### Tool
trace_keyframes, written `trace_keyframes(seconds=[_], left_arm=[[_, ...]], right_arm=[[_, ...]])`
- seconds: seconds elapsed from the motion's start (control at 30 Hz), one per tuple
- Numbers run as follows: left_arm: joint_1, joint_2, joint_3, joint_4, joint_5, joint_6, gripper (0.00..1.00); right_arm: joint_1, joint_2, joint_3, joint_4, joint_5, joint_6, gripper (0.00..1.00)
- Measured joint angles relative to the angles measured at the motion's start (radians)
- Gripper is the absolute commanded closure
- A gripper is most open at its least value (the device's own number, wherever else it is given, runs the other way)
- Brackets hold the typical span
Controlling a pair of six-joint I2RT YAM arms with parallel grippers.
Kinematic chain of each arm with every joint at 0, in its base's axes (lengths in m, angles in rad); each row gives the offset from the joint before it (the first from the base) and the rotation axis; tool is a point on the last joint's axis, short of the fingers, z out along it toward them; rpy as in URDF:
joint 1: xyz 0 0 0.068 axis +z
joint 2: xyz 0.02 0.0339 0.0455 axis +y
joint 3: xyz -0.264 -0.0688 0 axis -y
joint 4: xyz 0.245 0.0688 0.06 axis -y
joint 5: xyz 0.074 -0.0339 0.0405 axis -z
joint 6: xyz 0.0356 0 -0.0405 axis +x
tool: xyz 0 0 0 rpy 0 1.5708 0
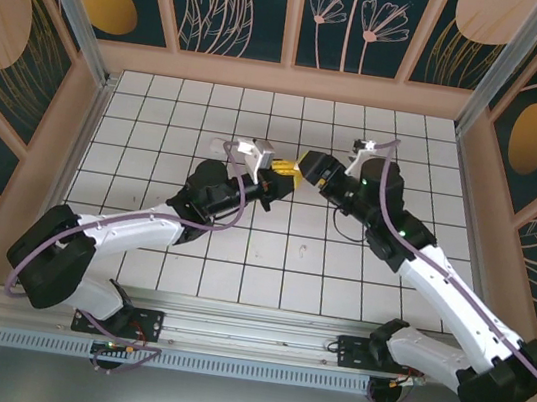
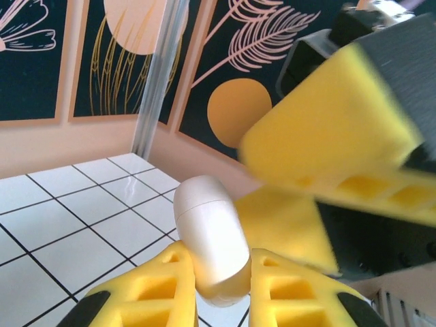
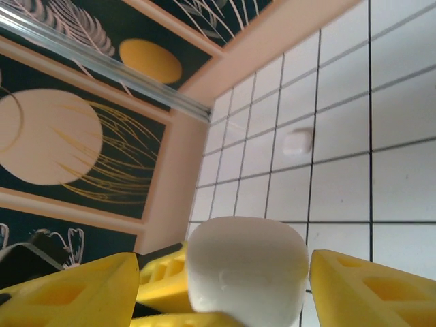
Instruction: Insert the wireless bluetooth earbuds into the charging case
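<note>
White charging case [image 2: 208, 225] was pinched in your left gripper [image 2: 219, 257] above the table [image 1: 147, 132] middle; long axis ran straight out toward your right gripper [image 3: 225, 264]; that one spread, flanking it.

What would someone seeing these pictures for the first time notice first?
Two arms meet mid-table, the left claw and right claw tip to tip, bright yellow over the white tiled table. The left claw grips a smooth white case, and the right claw is spread on either side of it. A small white object lies alone on a tile beyond.
</note>
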Motion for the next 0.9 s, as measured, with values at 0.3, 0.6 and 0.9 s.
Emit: trace_keyframes(seconds=[0.3,0.6,0.9], left_arm=[[0.100,-0.068,-0.004,-0.017,0.103,-0.173,0.93],[0.150,-0.138,-0.018,0.056,0.269,-0.348,0.94],[0.151,-0.160,-0.063,0.154,0.339,-0.460,0.95]], right_arm=[[-0.010,-0.182,-0.047,0.069,0.043,-0.073,0.29],[-0.033,-0.131,-0.105,0.257,-0.180,-0.091,0.38],[-0.033,-0.066,-0.118,0.410,-0.330,-0.063,0.44]])
